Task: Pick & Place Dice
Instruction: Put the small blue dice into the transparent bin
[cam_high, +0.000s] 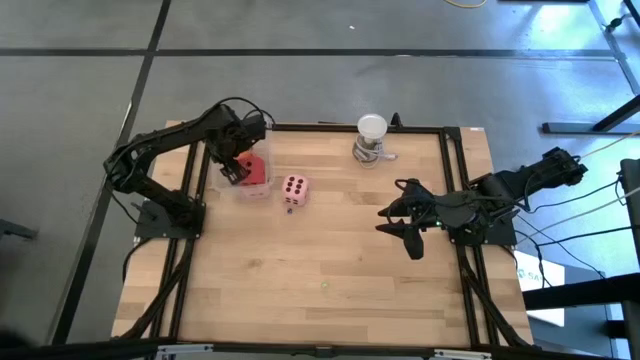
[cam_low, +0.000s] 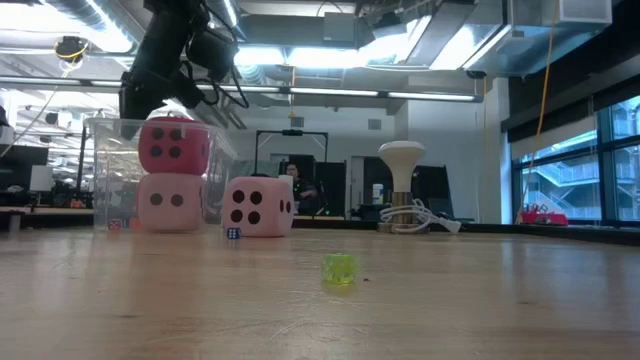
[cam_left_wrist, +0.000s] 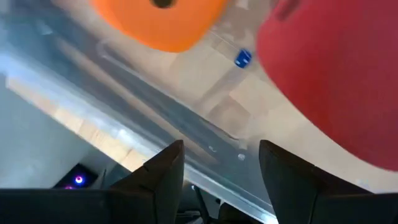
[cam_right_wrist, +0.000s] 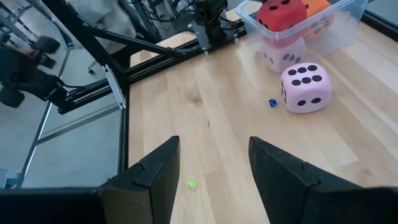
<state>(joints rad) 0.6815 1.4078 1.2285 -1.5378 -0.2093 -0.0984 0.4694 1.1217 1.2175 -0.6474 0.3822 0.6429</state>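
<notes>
Left gripper (cam_high: 236, 172) hangs over the clear bin (cam_low: 100, 135), jaws apart and empty, above the red die (cam_right_wrist: 281, 13), orange die (cam_left_wrist: 158, 22) and one pink die (cam_low: 168, 202). The other pink die (cam_high: 294, 188) sits on the desk (cam_high: 330, 250) just beside the bin, evidently next. Right gripper (cam_high: 400, 228) waits, jaws apart, empty.

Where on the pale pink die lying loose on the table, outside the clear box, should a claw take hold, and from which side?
Grip the pale pink die across two opposite upright faces, coming straight down from above. It sits flat on the table, its top is free, and its soft flat sides suit a squeeze. The clear box stands close on one side, so probably close the fingers along the box wall, not toward it.
</notes>
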